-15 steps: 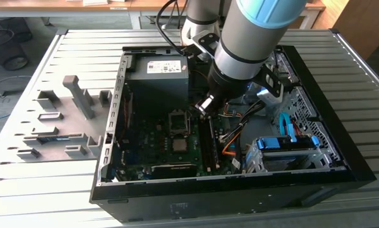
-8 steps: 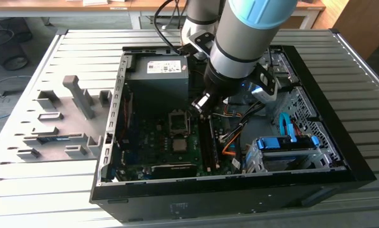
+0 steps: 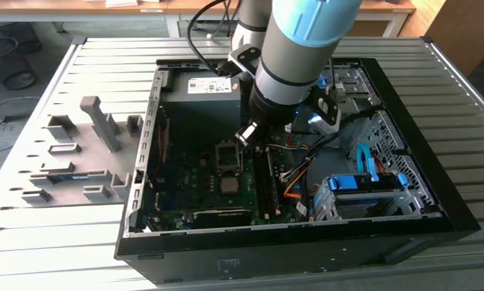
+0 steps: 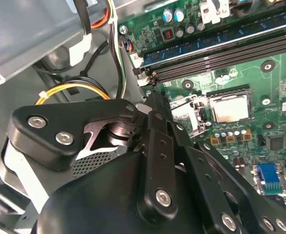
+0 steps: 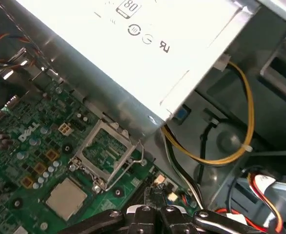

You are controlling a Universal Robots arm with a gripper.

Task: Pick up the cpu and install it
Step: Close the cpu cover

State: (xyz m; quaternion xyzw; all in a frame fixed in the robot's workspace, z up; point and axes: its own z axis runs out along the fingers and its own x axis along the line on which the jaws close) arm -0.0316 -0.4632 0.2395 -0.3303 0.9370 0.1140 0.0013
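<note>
Hovering shut and empty, hand [image 5: 153, 210] above motherboard [image 5: 45, 146].

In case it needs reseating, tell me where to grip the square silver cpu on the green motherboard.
Probably by two opposite thin edges of the square silver cpu, coming straight down from above: it lies flat on the green motherboard, and the open metal socket frame borders one side.
</note>
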